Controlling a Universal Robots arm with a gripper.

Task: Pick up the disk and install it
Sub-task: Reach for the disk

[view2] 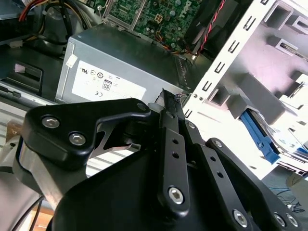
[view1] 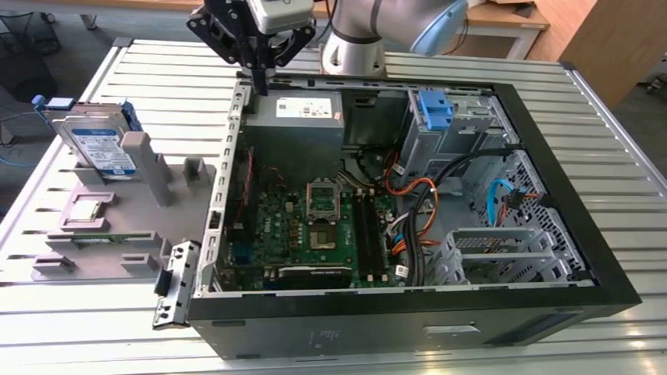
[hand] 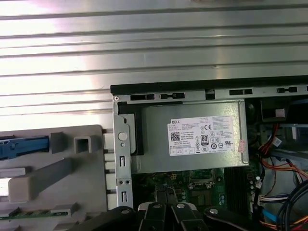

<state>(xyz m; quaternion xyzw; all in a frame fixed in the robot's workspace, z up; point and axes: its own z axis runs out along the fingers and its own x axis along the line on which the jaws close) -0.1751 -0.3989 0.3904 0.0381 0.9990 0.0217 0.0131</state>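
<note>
Silver disk [view1: 96, 144] stands untouched in the grey holder [view1: 151, 172], well apart from the claw [view1: 258, 84], which is empty and pressed together. Pickup seems unstarted, and grasping would need it spread.

The table [view1: 105, 344] under the fingers [view1: 256, 74] is made of ribbed silver metal slats, and bright light reflects from them. Beyond the fingers there is a grey floor [view1: 115, 19]. Further off, toward the exterior view's right, stands light wooden furniture [view1: 604, 39]. Toward the exterior view's left, a dark object [view1: 23, 74] sits on the floor; I cannot tell what it is.
</note>
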